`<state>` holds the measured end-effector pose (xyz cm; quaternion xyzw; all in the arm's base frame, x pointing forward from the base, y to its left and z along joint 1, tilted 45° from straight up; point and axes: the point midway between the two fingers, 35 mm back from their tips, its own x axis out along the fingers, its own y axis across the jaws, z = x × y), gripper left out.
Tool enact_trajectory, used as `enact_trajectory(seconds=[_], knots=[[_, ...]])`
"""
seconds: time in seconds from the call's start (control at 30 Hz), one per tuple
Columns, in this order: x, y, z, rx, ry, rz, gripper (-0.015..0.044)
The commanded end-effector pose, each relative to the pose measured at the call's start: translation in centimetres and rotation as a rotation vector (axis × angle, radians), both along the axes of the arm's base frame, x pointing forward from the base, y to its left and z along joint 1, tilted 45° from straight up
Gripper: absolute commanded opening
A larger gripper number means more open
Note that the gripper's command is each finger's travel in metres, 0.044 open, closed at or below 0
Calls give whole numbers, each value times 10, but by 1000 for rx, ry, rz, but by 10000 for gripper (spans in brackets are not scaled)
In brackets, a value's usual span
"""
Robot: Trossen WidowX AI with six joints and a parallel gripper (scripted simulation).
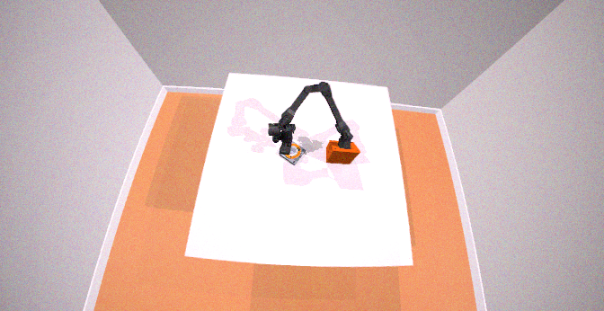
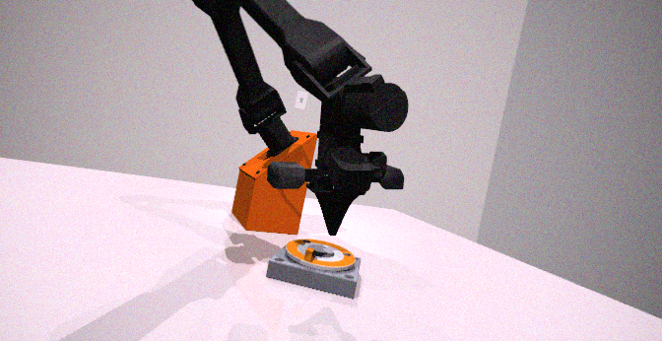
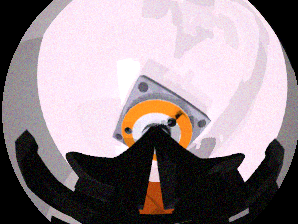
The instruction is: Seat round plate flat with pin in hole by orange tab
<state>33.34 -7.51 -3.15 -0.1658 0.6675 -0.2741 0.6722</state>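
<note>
The round plate with an orange ring (image 1: 298, 151) (image 2: 340, 262) (image 3: 155, 106) sits on the grey square base (image 1: 294, 162) (image 2: 310, 277) (image 3: 165, 93). Its orange tab (image 2: 309, 253) stands up on the side facing the exterior camera. Dark holes show in the ring, but I cannot tell which one is beside the tab or where the pin is. Whether the plate lies flat or slightly tilted is unclear. My gripper (image 2: 333, 235) (image 3: 154, 131) is shut and empty, pointing down above the plate with a visible gap. Its tips hide part of the post and the plate's middle in the wrist view.
The orange block (image 1: 341, 154) (image 2: 276, 207) (image 3: 156, 199) under the arm's foot stands beyond the base in the exterior view, and to its right in the top view. The white table (image 1: 297, 223) (image 2: 123, 264) carries both. Arm shadows fall around the base.
</note>
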Motion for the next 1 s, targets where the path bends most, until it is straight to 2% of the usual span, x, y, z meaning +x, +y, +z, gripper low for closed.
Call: enact_trajectory(seconds=[0.0,0.23,0.53,0.97], knots=[[13,4,21,-150,47,96,0],[12,3,21,-150,47,96,0],[12,-30,-12,-152,48,96,0],[5,-36,-8,-153,48,96,0]])
